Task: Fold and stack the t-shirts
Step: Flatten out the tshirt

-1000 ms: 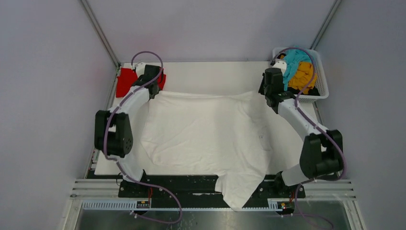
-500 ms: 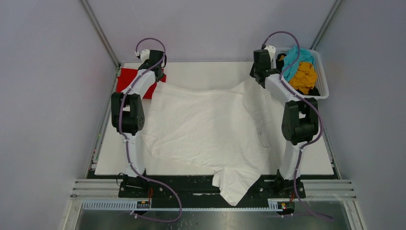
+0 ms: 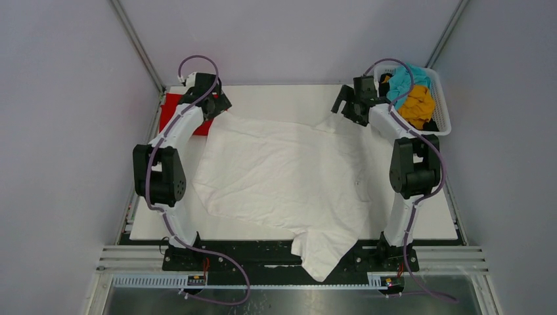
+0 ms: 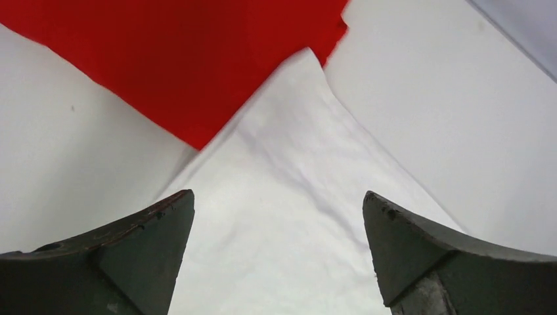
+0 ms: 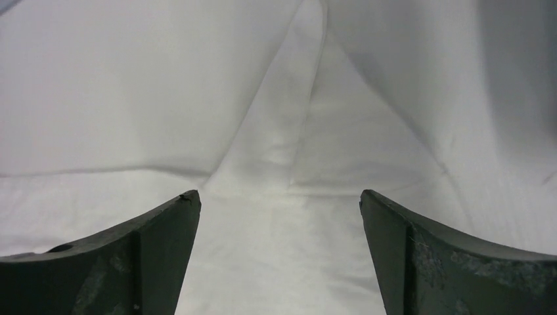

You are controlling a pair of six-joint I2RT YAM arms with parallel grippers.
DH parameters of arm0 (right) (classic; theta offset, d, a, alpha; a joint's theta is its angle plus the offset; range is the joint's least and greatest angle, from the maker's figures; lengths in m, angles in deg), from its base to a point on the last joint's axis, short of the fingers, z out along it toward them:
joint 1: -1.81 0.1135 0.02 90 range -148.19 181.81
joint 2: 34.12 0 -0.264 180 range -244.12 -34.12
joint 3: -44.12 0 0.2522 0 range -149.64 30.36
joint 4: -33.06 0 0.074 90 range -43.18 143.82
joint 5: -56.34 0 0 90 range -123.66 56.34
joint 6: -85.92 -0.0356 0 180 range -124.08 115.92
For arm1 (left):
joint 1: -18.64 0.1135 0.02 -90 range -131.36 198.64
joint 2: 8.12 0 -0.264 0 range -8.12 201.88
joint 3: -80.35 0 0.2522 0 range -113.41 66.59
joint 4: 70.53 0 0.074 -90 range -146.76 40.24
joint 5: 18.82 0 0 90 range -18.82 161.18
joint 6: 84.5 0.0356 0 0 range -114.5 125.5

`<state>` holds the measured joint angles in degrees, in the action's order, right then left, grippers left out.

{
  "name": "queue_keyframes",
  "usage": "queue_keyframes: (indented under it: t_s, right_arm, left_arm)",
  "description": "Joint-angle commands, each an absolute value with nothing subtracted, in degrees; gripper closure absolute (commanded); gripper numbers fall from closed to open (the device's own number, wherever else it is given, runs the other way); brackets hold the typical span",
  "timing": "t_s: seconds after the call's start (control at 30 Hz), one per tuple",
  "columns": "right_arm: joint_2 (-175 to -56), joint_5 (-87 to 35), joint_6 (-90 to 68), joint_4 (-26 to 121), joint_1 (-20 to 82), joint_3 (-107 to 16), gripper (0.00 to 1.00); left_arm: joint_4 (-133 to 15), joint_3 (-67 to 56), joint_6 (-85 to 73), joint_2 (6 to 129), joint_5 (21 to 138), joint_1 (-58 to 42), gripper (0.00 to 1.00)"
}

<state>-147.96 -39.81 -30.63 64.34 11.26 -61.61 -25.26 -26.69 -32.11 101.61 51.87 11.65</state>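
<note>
- White t-shirt (image 3: 282, 170) lies spread across the middle of the table (image 3: 282, 95), rumpled; one end droops over the near edge between the two arm bases
- Left gripper (image 4: 279, 197) hangs over the shirt's far-left corner, fingers spread wide, nothing between them; that corner lies over the edge of the red t-shirt (image 4: 164, 59), flat at the table's far-left
- Right gripper (image 5: 279, 197) is over the far-right corner, fingers parted and empty; a raised crease runs up the cloth below it
- Teal t-shirt (image 3: 404, 82), mustard-yellow t-shirt (image 3: 417, 105) and black t-shirt (image 3: 430, 125) sit bunched in the basket (image 3: 446, 111) at far right
</note>
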Motion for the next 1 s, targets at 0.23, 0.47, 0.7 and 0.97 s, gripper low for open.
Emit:
queue_keyframes:
  t_s: [0.23,0.47,0.7,0.97]
  right_arm:
    - [-148.9,-23.6,-46.1,56.9,11.5,-54.2,0.01]
    - [-153.9,-23.7,-52.0,53.2,11.6,-55.1,0.01]
    - [-157.6,-24.4,-56.0,49.5,11.9,-56.1,0.01]
    - [-168.6,-20.9,-66.4,37.8,13.5,-70.0,0.0]
  left_arm:
    - [-29.8,-8.9,-33.1,88.4,59.6,2.3,0.01]
    - [-31.4,-1.5,-34.3,86.3,59.9,2.0,0.01]
    - [-31.5,0.8,-34.1,86.1,59.3,2.0,0.01]
    - [-30.5,1.2,-34.5,85.7,58.9,2.0,0.01]
